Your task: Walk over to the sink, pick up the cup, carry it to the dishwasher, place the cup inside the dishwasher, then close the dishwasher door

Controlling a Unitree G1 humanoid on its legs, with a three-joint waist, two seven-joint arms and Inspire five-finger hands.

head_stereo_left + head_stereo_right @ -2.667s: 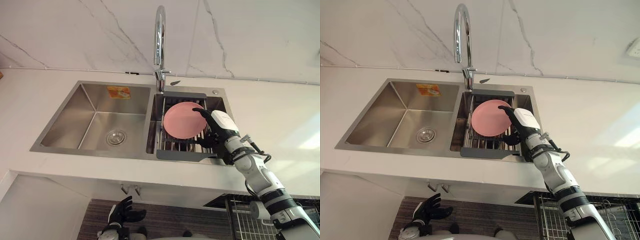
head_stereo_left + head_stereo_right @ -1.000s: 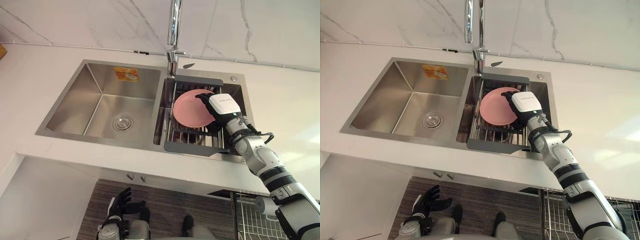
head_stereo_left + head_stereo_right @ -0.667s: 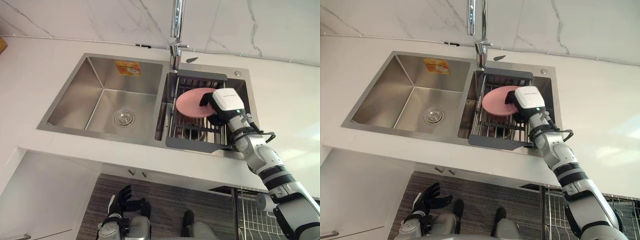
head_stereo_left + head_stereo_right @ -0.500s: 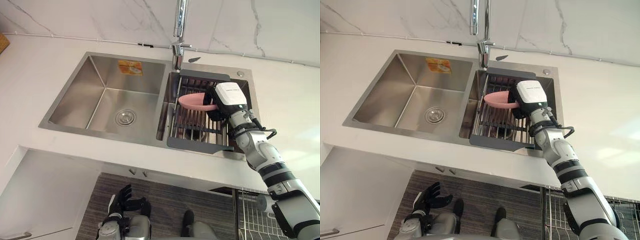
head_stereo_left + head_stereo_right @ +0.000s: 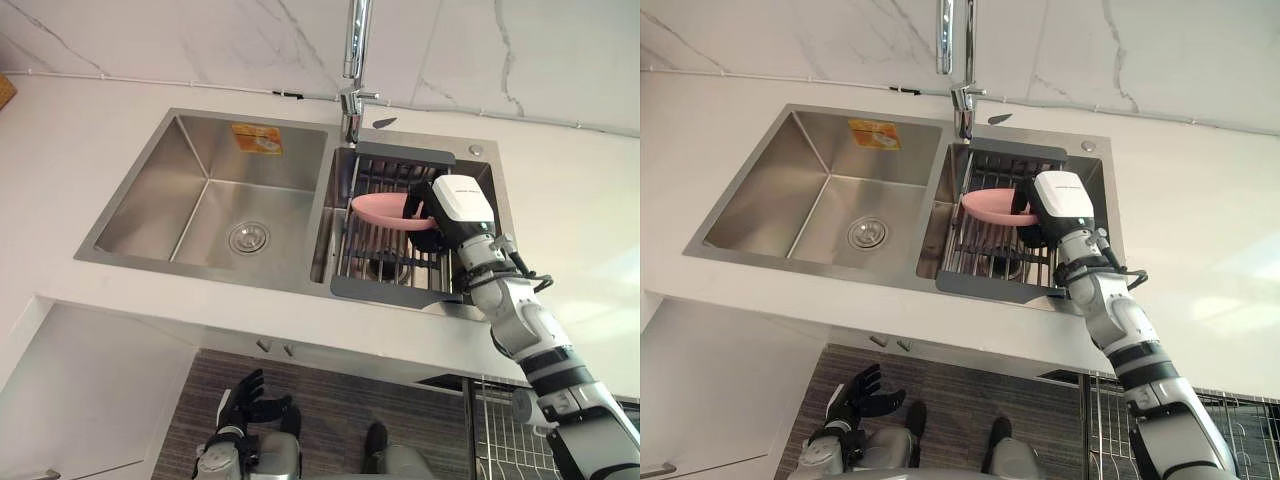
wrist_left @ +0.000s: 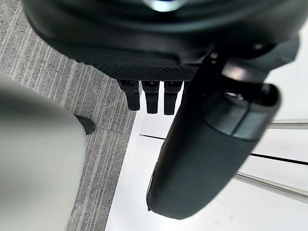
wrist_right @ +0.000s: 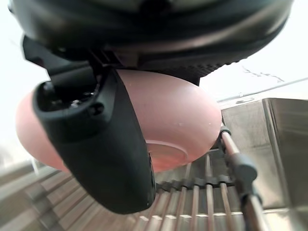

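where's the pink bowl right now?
The pink bowl is gripped in the right hand, held over the wire rack in the sink's right basin, in front of the faucet.

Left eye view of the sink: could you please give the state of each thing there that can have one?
pink bowl: held steeply tilted above the rack's bars, in the right hand.
right hand: shut on the pink bowl, thumb under it.
left hand: open, hanging low over the floor.
drying rack: seated in the right basin.
faucet: no stream visible.
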